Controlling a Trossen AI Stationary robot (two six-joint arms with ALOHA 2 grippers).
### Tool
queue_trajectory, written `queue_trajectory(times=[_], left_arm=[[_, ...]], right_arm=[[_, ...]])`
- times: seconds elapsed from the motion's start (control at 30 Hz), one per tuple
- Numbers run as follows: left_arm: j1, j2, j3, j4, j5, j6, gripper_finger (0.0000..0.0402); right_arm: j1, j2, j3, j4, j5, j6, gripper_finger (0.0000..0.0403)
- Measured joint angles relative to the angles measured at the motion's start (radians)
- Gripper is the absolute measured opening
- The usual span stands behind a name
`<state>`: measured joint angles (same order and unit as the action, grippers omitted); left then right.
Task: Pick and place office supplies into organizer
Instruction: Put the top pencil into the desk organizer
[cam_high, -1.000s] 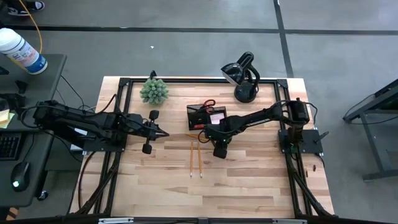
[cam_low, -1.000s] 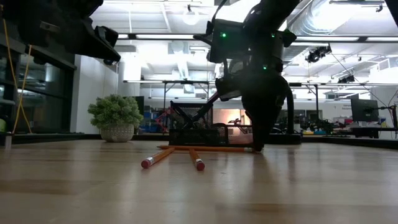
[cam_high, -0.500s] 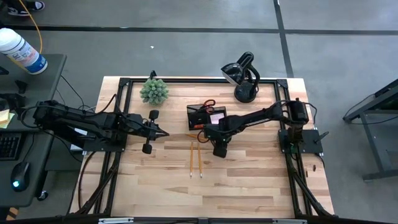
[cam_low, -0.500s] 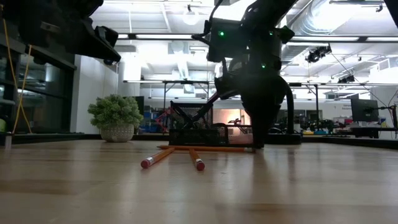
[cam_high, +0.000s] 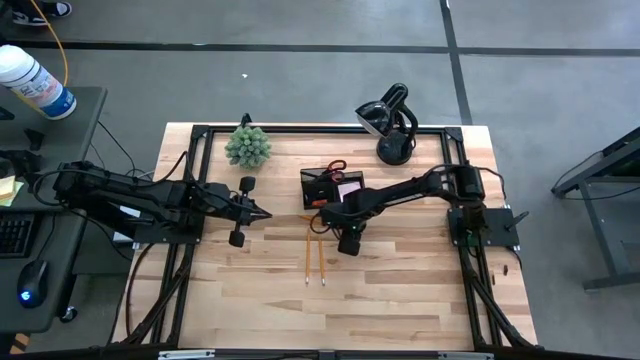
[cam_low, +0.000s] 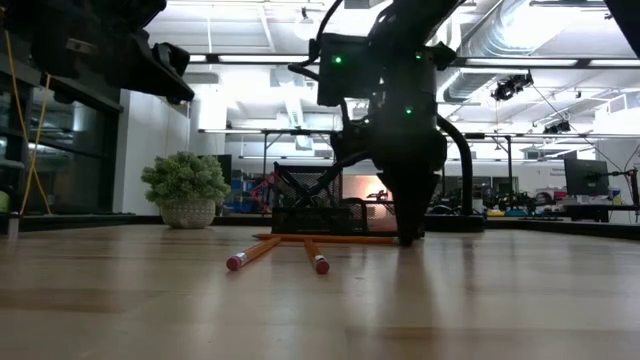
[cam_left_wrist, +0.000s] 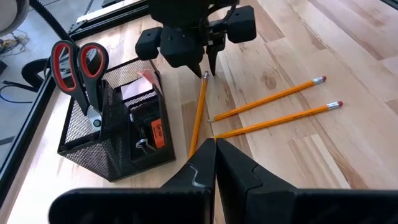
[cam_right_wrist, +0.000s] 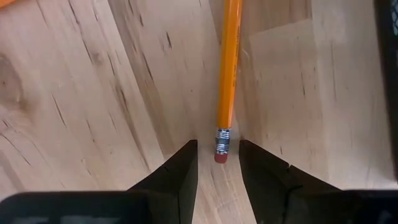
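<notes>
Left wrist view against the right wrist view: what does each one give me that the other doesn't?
Only the left wrist view shows the organizer holding the red-handled scissors, two more pencils lying on the table, and the shut left gripper. Only the right wrist view gives a close view of the eraser end sitting between the open right gripper fingers. Both show that same pencil beside the organizer.

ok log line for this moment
right gripper: open, astride eraser end of pencil on table by organizer | left gripper: shut, waiting | two pencils loose | scissors in organizer
</notes>
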<state>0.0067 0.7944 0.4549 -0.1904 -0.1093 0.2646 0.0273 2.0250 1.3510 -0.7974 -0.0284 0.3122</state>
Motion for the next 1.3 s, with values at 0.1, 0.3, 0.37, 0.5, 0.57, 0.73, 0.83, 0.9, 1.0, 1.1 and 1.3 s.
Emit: queue_trajectory(times=[0.1,0.3,0.37,0.5,0.57,0.73,0.83,0.9,1.0,1.1,1.3], left_arm=[[0.0,0.0,0.0,0.0,0.0,0.0,0.0002],[0.0,0.0,0.0,-0.009,-0.008,0.0,0.0003],[0.0,0.0,0.0,-0.016,-0.013,0.0,0.0003],[0.0,0.0,0.0,-0.028,-0.015,0.0,0.0003],[0.0,0.0,0.0,-0.029,-0.015,0.0,0.0003],[0.0,0.0,0.0,-0.03,-0.015,0.0,0.0003],[0.0,0.0,0.0,-0.03,-0.015,0.0,0.0003],[0.0,0.0,0.0,-0.03,-0.015,0.0,0.0003],[0.0,0.0,0.0,-0.03,-0.015,0.0,0.0003],[0.0,0.0,0.0,-0.03,-0.024,0.0,0.0003],[0.0,0.0,0.0,-0.03,-0.034,0.0,0.0003]], right_arm=[[0.0,0.008,0.014,-0.022,0.006,-0.008,0.0114],[0.001,0.008,0.015,-0.066,0.007,-0.052,0.009],[0.003,0.008,0.015,-0.066,0.01,-0.052,0.0074],[0.004,0.009,0.014,-0.06,-0.002,-0.04,0.0041],[0.005,0.009,0.014,-0.06,-0.005,-0.035,0.0024],[0.005,0.009,0.013,-0.061,-0.024,-0.032,0.0009],[0.005,0.009,0.014,-0.062,-0.027,-0.029,0.0007],[0.006,0.011,0.027,-0.077,-0.025,-0.034,0.0005],[0.008,0.017,0.056,-0.09,-0.004,-0.057,0.0006],[0.008,0.015,0.088,-0.095,0.016,-0.083,0.0003],[0.006,0.015,0.113,-0.132,0.047,-0.089,0.0002]])
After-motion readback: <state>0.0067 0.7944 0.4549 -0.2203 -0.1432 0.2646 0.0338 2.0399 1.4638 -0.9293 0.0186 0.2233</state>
